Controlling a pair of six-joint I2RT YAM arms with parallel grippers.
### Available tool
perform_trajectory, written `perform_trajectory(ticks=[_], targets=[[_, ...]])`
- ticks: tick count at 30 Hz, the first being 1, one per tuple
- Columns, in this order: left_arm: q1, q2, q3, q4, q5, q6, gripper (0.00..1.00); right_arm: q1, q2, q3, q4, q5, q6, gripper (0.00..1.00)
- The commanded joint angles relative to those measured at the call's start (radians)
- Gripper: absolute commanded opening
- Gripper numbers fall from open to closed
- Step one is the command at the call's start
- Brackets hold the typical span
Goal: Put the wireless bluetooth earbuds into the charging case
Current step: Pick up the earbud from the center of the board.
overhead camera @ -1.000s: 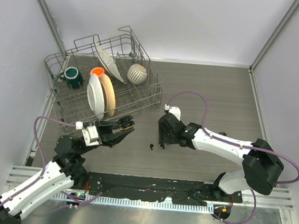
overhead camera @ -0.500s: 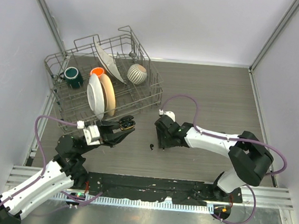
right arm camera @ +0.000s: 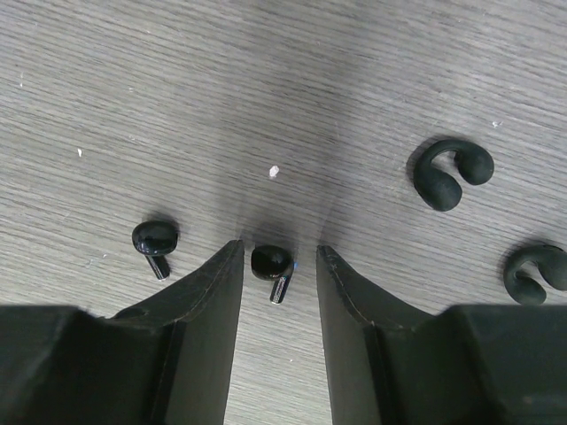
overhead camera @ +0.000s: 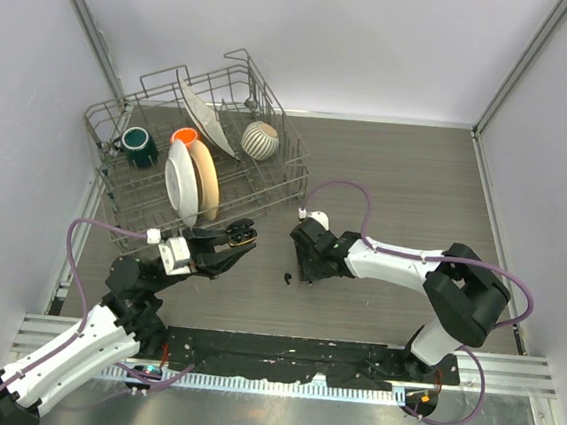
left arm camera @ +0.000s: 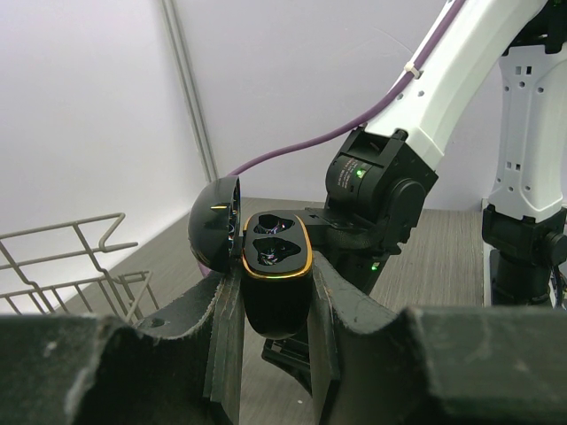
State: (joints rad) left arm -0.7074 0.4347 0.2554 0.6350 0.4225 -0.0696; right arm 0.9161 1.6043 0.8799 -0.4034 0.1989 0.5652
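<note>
A robot test cell in a lab: blank white walls framed by aluminium posts point(overhead camera: 86, 23), a wood-grain worktop point(overhead camera: 418, 175), and two cabled arms, left point(overhead camera: 80, 339) and right point(overhead camera: 399, 269), bolted to a metal rail point(overhead camera: 280, 353) at the bottom edge. A dish rack point(overhead camera: 107, 115) of crockery stands at upper left.

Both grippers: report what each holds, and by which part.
Left gripper clamps the open, glossy black orange-rimmed charging case by the sides of its lower body. Right gripper holds nothing; its open jaws straddle a tiny black stemmed earbud.

2 earbuds point(right arm camera: 270, 262), 2 hooks point(right arm camera: 450, 170), 1 case point(left arm camera: 275, 282)
</note>
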Motion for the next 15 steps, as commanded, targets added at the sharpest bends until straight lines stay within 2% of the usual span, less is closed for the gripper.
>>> perform_trajectory(ticks=[1,15], targets=[[-0.004,-0.001,-0.002,0.028,-0.010,0.013,0.00,0.000,0.006,0.033,-0.001,0.010,-0.008,0.43],[-0.004,0.018,-0.001,0.043,-0.004,0.010,0.00,0.000,-0.001,0.033,-0.006,-0.006,0.012,0.39]])
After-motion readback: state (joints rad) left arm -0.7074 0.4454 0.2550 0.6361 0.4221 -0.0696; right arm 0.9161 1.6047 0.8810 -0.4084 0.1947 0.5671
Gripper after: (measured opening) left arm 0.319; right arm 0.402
